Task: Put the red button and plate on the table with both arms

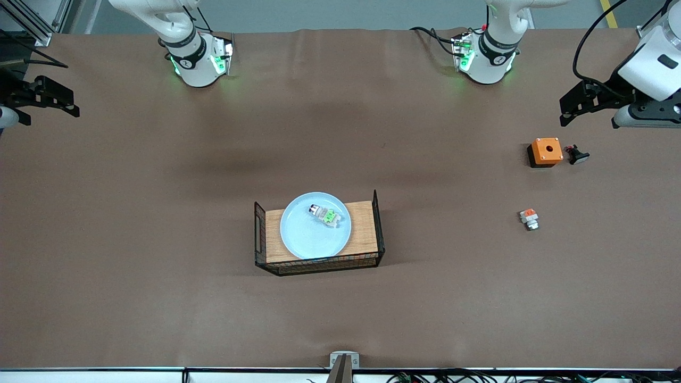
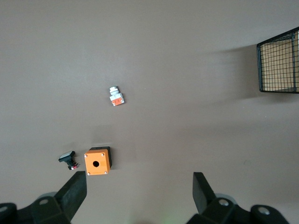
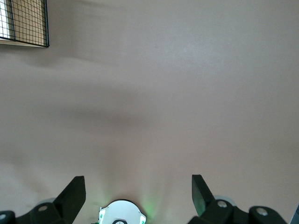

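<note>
On the small wooden board [image 1: 362,229] with black wire ends, near the middle of the table [image 1: 159,239], sits the round pale-blue plate [image 1: 303,239]. Lying inside the plate is a tiny grey-white part with a green block on its middle. It lies on its side, in the part of the plate farther from the front camera. Toward the left arm's end of the table sits an orange box [image 1: 546,151] with a hole in its top, and a little black piece [image 1: 577,155] lies just beside it. Nearer to the front camera than the box lies another small grey-white part with an orange block [image 1: 529,218]. The left gripper [image 1: 577,103] hangs in the air over the table close to the orange box, and its two black fingers [image 2: 74,193] are spread wide apart with nothing between them. The right gripper [image 1: 45,96] hangs over the bare table at the right arm's end, well apart from the plate. Its fingers [image 3: 72,193] are spread wide too, and it holds nothing. Both arms wait away from the board.
</note>
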You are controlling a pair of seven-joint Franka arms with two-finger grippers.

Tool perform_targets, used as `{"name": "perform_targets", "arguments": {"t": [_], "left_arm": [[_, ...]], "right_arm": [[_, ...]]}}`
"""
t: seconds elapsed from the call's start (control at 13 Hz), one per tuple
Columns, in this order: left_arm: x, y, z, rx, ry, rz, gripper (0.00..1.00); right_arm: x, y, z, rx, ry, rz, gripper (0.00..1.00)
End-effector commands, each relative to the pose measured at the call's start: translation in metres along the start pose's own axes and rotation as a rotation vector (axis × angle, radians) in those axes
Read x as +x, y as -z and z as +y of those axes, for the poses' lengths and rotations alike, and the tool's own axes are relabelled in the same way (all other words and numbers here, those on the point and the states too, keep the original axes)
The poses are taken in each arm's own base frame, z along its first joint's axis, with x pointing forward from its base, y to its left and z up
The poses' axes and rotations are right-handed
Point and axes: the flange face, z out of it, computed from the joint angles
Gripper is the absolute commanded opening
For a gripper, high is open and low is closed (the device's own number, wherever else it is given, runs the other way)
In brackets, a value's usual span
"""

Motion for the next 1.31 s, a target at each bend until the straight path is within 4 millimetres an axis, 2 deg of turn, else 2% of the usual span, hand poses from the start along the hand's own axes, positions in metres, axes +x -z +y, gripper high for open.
{"name": "perform_targets", "arguments": {"t": [0.0, 0.54, 0.77, 1.0, 1.23], "left_arm": [[-0.007, 0.004, 0.002, 0.004, -0.008, 0.003, 1.00], [-0.003, -0.002, 0.005, -0.003, 0.000, -0.010, 1.00], [-0.003, -0.005, 0.020, -0.002, 0.085, -0.016, 1.00], [-0.006, -0.005, 0.050, 0.001, 0.243, -0.017, 1.00], [-0.015, -0.005, 0.092, -0.008, 0.408, -0.021, 1.00]], "right_arm": [[0.001, 0.004, 0.002, 0.014, 0.008, 0.007, 1.00], [0.001, 0.003, 0.004, 0.013, 0.006, 0.006, 1.00], [0.002, 0.003, 0.004, 0.012, 0.007, 0.004, 1.00], [0.006, -0.001, 0.005, 0.016, 0.006, -0.003, 1.00], [0.006, -0.001, 0.006, 0.015, 0.004, -0.004, 1.00]]}}
